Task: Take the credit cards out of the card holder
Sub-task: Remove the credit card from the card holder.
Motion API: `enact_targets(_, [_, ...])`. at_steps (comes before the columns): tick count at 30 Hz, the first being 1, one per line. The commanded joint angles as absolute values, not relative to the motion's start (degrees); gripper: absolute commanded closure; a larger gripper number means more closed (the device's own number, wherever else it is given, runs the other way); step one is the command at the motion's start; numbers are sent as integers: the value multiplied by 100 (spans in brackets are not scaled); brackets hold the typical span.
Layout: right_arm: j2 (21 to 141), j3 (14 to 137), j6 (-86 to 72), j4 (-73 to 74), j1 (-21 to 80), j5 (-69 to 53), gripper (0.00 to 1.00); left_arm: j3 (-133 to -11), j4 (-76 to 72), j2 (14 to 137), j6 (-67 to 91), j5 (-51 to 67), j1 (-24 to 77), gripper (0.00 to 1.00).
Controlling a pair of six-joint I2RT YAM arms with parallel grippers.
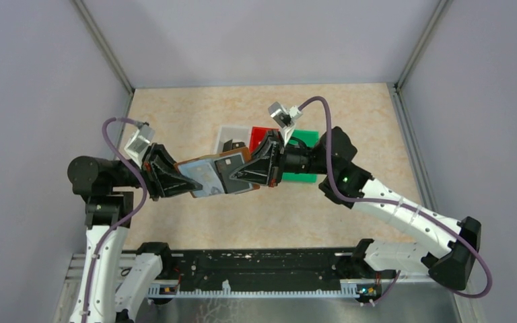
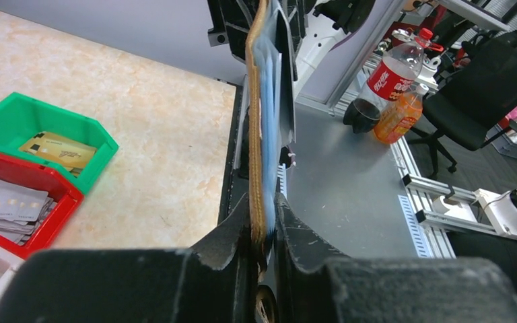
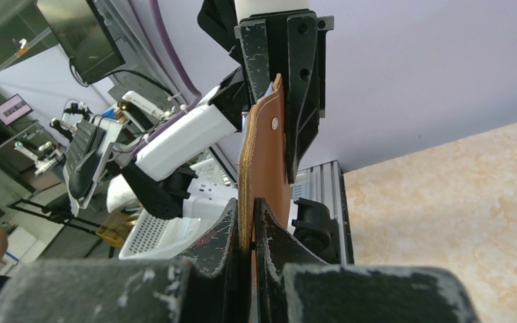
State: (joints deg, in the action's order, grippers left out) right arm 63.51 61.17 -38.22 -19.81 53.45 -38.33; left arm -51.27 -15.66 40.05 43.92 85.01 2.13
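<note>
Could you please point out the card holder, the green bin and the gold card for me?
card holder (image 3: 266, 161), right wrist view, brown outer face.
green bin (image 2: 3, 121), left wrist view, inner wall.
gold card (image 2: 57, 149), left wrist view, its middle.

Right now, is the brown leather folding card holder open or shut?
Holder open: left gripper and right gripper hold opposite flaps, pale sleeves showing.

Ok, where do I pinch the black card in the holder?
Probably the edge of the black card that stands off the blue sleeves, coming from above: the card holder hangs open, face up, between the left hand and right hand.
</note>
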Motion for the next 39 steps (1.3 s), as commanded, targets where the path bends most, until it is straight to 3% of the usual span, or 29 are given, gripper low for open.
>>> enact_targets(1, [6420,6141,-3832,-2453,5327,-3875,100,-5187,-1859,3875,4599,8665,202,79])
enact_targets(6, [6470,6090,-3828,-2579,5326,-3840,100,-5212,-2008,3892,4809,8721,202,74])
enact_targets(14, [6320,5894,-3624,-2410,5324,-3749,100,-5309,-2021,3998,4830,8824,202,99])
enact_targets(17, [6268,5822,-3558,-2318,5286,-3728,100,-5360,-1987,4027,4835,8861,202,99])
enact_targets(21, [6230,5707,-3559,-2302,5196,-3656,100,-5379,-1877,4075,4803,8870,202,91])
enact_targets(24, [6147,5588,-3525,-2235,5107,-3541,100,-5404,-1780,4118,4740,8886,202,93])
enact_targets(29, [6025,5482,-3542,-2173,5020,-3354,73,-5607,-1101,4231,4288,8815,202,100])
enact_targets(33, [5983,5630,-3436,-1853,5006,-3139,42,-5625,-956,4221,4198,8717,204,100])
enact_targets(36, [5828,5905,-3201,-1441,4913,-2768,30,-5697,-337,4231,3717,8532,203,100])
enact_targets(39, [5602,6309,-2880,-969,4855,-2242,28,-5809,629,4272,2838,8188,202,100])
